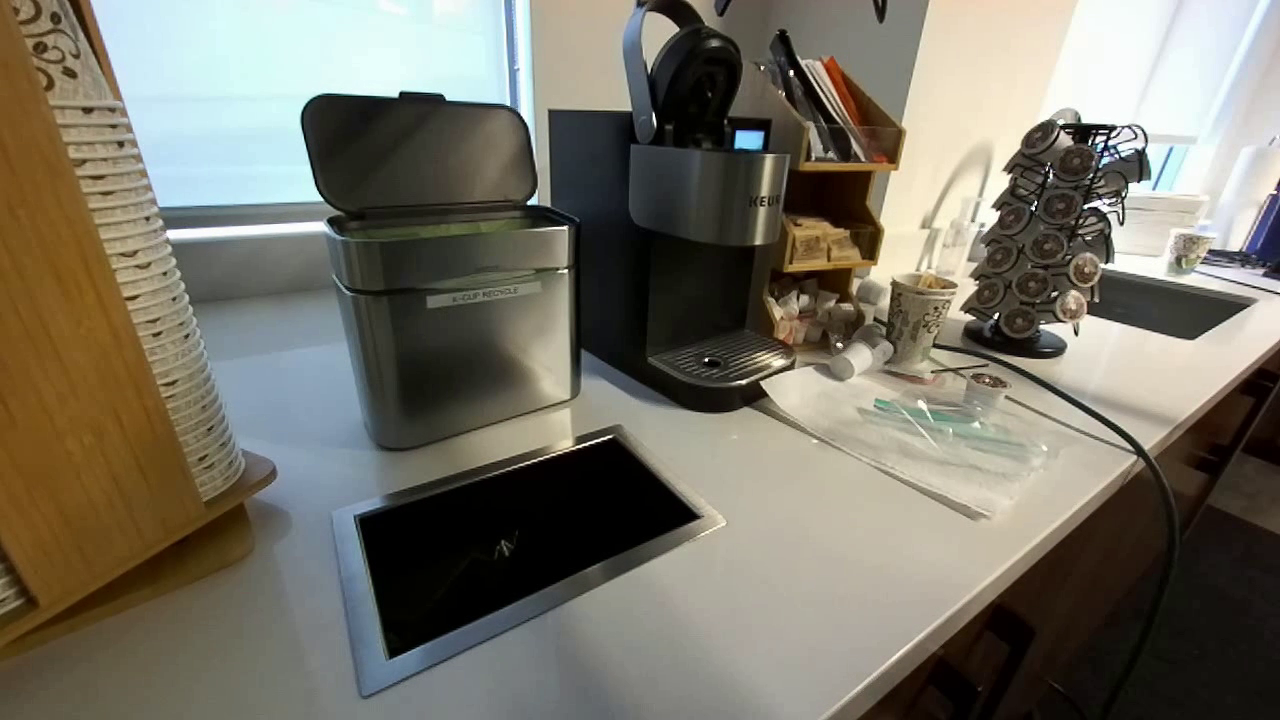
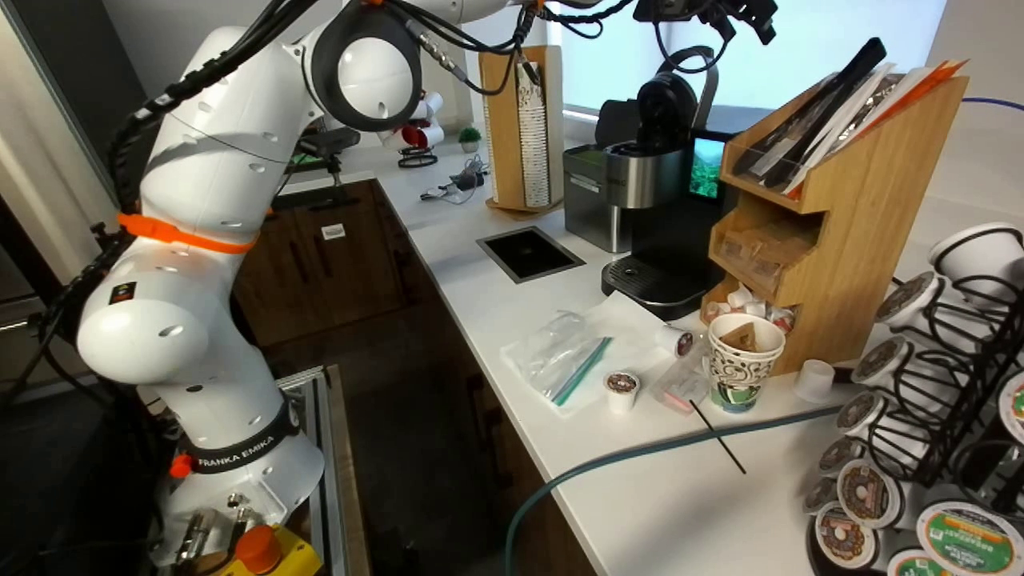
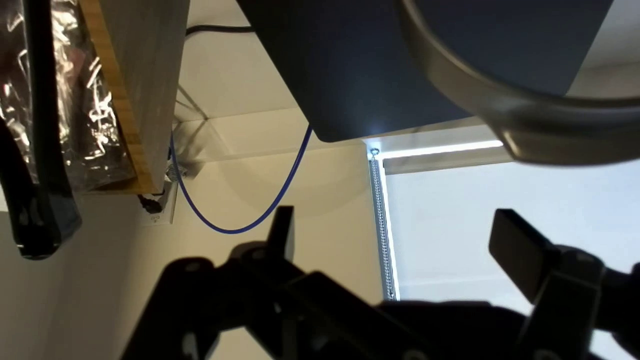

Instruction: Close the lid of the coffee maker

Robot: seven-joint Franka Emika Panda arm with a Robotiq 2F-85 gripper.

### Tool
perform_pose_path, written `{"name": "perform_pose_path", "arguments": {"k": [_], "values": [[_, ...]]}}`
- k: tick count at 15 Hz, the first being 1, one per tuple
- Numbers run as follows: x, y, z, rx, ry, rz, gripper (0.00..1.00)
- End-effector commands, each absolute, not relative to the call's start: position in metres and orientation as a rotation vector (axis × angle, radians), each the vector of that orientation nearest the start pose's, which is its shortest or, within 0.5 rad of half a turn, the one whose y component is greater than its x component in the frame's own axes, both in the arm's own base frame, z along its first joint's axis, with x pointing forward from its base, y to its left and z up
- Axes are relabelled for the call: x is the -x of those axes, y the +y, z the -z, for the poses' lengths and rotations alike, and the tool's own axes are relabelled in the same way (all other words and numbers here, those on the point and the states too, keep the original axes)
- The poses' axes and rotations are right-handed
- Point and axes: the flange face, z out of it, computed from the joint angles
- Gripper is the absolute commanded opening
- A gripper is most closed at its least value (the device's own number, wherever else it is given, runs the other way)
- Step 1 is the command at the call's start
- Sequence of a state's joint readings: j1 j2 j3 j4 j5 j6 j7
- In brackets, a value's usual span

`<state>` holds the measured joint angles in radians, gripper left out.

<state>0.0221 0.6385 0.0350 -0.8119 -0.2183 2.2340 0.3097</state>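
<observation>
While the jaws hang spread and empty, the lid (image 1: 695, 85) stands raised below them on the coffee maker (image 1: 705, 200); I'd fear an off-centre push glancing off its handle (image 3: 550, 127), leaving it ajar.

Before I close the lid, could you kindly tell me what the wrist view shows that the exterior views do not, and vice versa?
Only the wrist view shows the wall outlet. Only the exterior views show the bin, the drip tray and the pod rack. Shared: the lid's handle, the organizer and the window, though the wrist view catches just part of each.
</observation>
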Motion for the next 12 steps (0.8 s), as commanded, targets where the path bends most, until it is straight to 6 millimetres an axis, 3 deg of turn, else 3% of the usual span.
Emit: {"name": "perform_pose_path", "arguments": {"k": [1, 6, 12], "values": [[-0.758, 0.025, -0.65, 2.968, 0.337, 1.154, 1.0], [-0.752, 0.028, -0.653, 2.975, 0.336, 1.072, 1.0], [-0.753, 0.027, -0.658, 2.965, 0.332, 1.132, 1.0]]}}
